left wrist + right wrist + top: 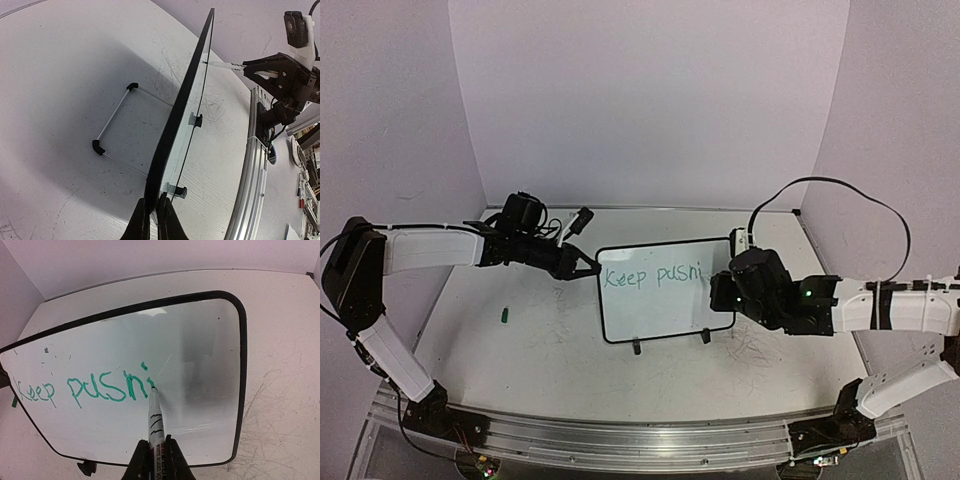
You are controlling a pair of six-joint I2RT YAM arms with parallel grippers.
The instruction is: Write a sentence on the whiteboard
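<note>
Worktop point(520, 370): white, flat, marked with faint grey scribbles point(560, 310).
Small green object point(505, 315): lying alone on the left part of the worktop, too small to identify.
Metal rail point(640, 435): along the worktop's near edge.
Pale walls point(640, 100): enclosing back and sides.

Soft, even light with a lilac cast fills the slightly grainy top view. In the left wrist view the whiteboard point(175, 125) throws a broad, soft-edged shadow over the surface point(60, 40) at centre left, and its rim bows with lens distortion. In the right wrist view a small glare patch sits at upper centre and a grey band dims the board's right half. The fingers point(141, 462) at the bottom edge are dark and soft, and the marker point(154, 415) lettering is blurred.
</note>
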